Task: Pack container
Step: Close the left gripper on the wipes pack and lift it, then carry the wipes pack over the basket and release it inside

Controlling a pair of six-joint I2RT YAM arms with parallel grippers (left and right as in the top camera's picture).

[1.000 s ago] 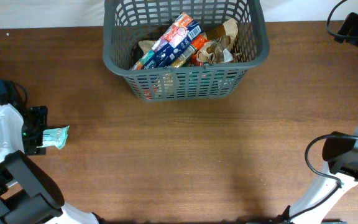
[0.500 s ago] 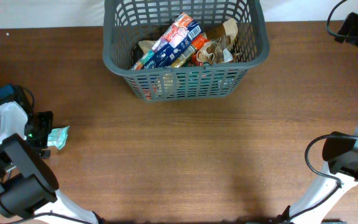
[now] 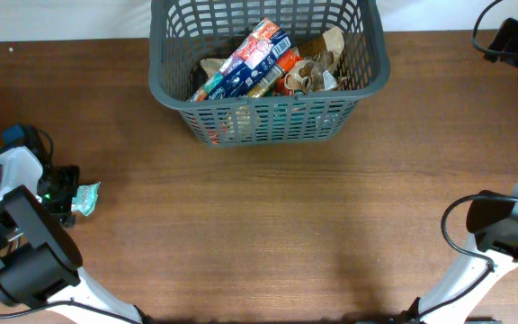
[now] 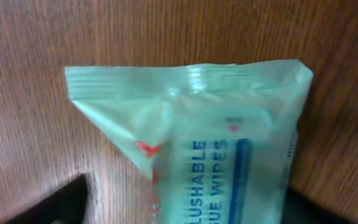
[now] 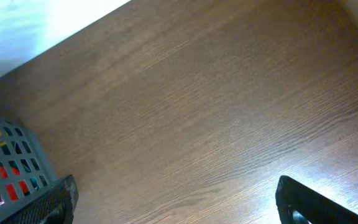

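Picking: my left hand (image 4: 191,208) straddles wipes pack (image 4: 216,137) at 9 o'clock, can't tell if clamped; right hand (image 5: 179,205) apart. Next: clamp, carry to basket (image 3: 367,81).

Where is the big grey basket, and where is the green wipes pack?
basket (image 3: 331,117), overhead view, on its front slotted wall.
wipes pack (image 4: 229,143), left wrist view, on the middle of its pale green wrapper.
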